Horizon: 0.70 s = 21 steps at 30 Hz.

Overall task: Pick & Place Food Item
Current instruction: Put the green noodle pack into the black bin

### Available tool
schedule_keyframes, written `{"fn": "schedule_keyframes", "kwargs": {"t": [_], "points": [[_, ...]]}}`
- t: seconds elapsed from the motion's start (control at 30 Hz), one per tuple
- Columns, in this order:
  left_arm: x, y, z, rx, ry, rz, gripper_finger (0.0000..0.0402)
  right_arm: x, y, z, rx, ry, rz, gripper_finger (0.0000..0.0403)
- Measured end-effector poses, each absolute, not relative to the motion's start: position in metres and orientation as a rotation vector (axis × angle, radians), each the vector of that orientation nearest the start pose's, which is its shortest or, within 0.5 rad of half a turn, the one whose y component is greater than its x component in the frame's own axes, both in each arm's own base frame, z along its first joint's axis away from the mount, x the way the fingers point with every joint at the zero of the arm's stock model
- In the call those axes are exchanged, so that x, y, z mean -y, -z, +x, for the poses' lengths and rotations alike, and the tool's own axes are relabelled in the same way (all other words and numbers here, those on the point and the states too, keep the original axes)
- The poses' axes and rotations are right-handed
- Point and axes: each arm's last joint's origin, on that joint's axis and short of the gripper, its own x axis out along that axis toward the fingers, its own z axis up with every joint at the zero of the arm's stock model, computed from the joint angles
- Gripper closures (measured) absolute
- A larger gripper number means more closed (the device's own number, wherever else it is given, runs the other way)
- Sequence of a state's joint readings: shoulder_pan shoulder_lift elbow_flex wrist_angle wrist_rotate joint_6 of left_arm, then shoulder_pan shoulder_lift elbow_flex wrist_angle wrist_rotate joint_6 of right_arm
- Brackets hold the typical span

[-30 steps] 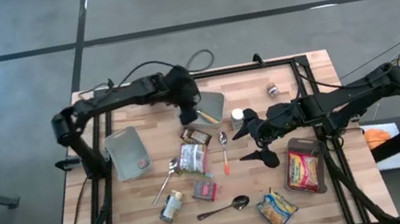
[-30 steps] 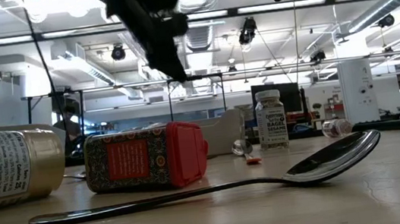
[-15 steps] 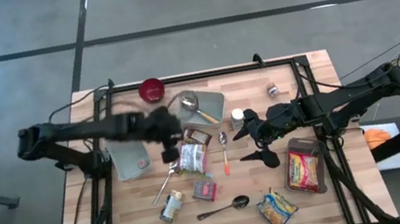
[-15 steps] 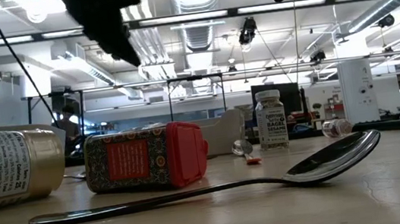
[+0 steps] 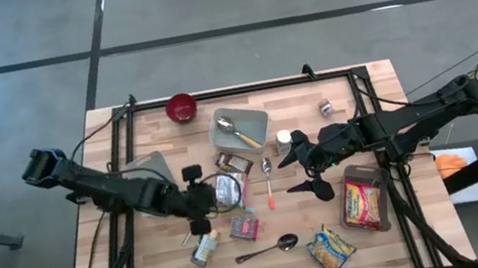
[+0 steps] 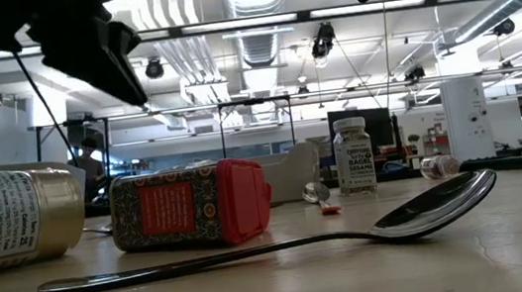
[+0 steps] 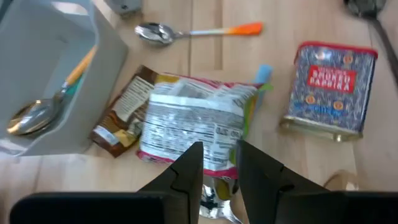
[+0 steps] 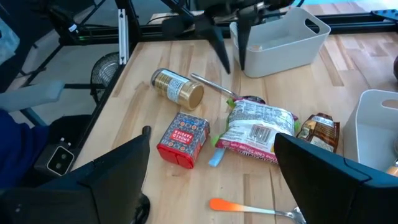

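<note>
A white snack bag (image 5: 229,190) (image 7: 193,127) lies flat on the table's middle, partly over a brown packet (image 5: 235,163). My left gripper (image 5: 205,199) (image 7: 219,152) hovers just left of the bag, above a metal spoon's bowl (image 7: 214,196). It slants down, its fingers a narrow gap apart with nothing between them. A red and blue tin (image 5: 243,228) (image 7: 329,87) and a gold can (image 5: 204,247) lie nearer the front edge. My right gripper (image 5: 307,163) (image 8: 212,140) hangs wide open above the table's right-centre, holding nothing.
A grey bin (image 5: 256,121) with a spoon inside stands behind the bag; another bin (image 5: 150,173) lies under the left arm. An orange-handled spoon (image 5: 268,183), a metal spoon (image 5: 272,246), a yellow pouch (image 5: 329,248), a red bowl (image 5: 181,107), two small jars and a right-hand bin (image 5: 364,201) holding a packet lie around.
My left gripper has swung from above the grey bin toward the table's near-left, sinking a little and rolling, and now hangs beside the snack bag. Its finger gap looks unchanged. Nothing on the table has moved.
</note>
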<state>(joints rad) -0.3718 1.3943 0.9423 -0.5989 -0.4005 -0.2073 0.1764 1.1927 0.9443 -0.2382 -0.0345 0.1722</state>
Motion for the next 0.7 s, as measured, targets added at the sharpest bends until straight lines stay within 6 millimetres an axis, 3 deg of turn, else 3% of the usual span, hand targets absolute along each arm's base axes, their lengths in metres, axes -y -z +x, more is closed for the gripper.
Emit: {"fn": "schedule_keyframes", "kwargs": {"t": [0.3, 0.7], "points": [[0.107, -0.198, 0.259, -1.062, -0.099, 0.244, 0.0307, -0.047, -0.302, 0.256, -0.501, -0.164, 0.135, 0.0060], [0.113, -0.170, 0.269, -1.129, -0.128, 0.248, 0.0307, -0.047, -0.302, 0.256, -0.499, -0.156, 0.168, 0.0060]]}}
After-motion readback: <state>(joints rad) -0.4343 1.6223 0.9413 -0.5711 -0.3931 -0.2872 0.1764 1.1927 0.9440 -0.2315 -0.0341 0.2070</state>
